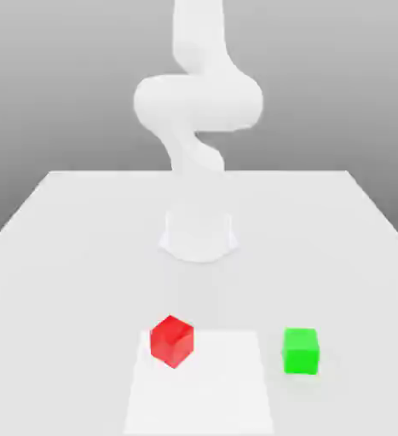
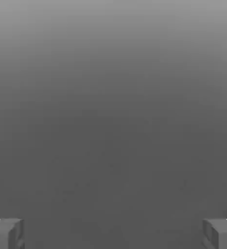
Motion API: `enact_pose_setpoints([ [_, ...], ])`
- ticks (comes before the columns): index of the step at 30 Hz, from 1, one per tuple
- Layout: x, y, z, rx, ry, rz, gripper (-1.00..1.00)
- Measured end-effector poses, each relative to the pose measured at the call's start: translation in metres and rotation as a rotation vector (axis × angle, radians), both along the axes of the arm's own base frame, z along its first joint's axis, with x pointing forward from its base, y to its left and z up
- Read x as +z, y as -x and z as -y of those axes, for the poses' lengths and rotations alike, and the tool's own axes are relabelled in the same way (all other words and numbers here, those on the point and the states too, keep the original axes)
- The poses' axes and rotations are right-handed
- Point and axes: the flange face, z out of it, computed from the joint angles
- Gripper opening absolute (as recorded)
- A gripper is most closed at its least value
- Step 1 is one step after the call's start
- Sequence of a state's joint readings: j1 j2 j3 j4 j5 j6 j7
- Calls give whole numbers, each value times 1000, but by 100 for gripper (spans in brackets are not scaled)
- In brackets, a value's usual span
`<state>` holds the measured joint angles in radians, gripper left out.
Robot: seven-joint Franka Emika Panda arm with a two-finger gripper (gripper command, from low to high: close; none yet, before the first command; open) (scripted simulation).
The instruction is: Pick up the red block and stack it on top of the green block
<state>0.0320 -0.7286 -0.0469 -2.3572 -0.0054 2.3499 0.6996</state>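
Two blocks rest on the white table [image 1: 83,221] in the foreground of the exterior view, well apart from one another. Nearest, the red block [image 1: 171,341] lies toward that view's left, turned so that one corner faces the camera, on a paler square patch of the table; the green block [image 1: 301,350] sits squarely toward the right, just off that patch. Behind them, at mid-table, stands the round base of the white arm [image 1: 198,102], which rises and folds overhead, far from either block. In the hand view the fingers [image 2: 6,233] appear at opposite edges, spread wide with nothing between them, over plain grey ground. Nothing is yet grasped, so the approach to the red block remains to be made. Judged by its look, the red block is a small, rigid, light cube with smooth flat faces; it should be taken across two opposite side faces, with the wrist turned to match its skew.
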Motion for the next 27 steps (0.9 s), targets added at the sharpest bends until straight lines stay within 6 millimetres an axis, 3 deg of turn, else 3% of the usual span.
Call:
enact_pose_setpoints([
  [4, -99, -40, 14, 145, 79, -144, 0],
  [8, -199, -56, 20, 300, 153, -283, 0],
  [12, -295, -48, 23, 466, 219, -417, 0],
  [17, -399, -11, 27, 678, 290, -576, 0],
  [20, -446, 16, 30, 788, 320, -652, 0],
  [27, -496, 19, 32, 814, 329, -664, 0],
])
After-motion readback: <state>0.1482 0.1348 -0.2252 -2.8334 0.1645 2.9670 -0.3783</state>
